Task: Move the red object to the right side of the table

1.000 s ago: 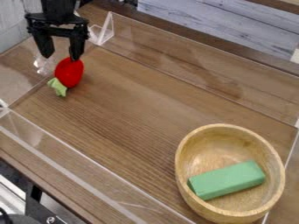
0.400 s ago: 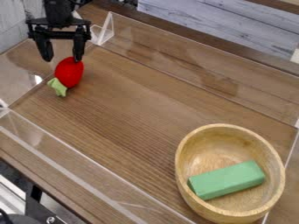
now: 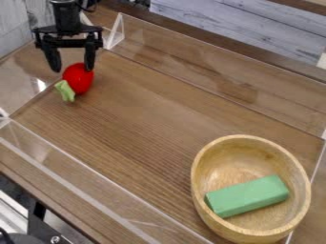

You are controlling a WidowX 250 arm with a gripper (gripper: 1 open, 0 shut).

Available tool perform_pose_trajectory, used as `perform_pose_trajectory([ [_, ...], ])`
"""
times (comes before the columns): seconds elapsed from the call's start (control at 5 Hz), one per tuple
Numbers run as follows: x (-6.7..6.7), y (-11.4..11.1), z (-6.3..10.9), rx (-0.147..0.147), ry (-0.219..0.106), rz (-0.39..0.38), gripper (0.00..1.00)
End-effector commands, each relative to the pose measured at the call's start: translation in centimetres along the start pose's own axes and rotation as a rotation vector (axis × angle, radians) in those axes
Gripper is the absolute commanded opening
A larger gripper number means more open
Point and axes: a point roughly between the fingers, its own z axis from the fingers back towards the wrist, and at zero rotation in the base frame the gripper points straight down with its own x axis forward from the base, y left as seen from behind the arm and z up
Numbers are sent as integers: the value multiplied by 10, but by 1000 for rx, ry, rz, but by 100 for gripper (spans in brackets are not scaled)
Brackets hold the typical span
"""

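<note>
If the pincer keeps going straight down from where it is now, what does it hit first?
Most likely the red object: the open pincer hangs just over it, fingers either side. Depth is hard to judge from this one view.

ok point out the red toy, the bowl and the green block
red toy (image 3: 79, 78), camera view, on its red body
bowl (image 3: 204, 160), camera view, on its left rim
green block (image 3: 249, 197), camera view, on its top face

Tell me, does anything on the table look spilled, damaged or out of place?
Nothing stands out. The small red strawberry-like toy lies on the brown wooden table; the flat green rectangular block rests inside the round wooden bowl.
</note>
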Motion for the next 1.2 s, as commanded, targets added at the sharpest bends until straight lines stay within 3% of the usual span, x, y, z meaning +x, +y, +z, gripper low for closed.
perform_pose_trajectory([
  [0.0,1,-4,16,15,-63,-44,100],
  [0.2,-4,-8,16,22,-66,-92,100],
  [0.6,2,-21,33,24,-62,-246,100],
  [1.0,7,-11,23,35,-46,-313,100],
])
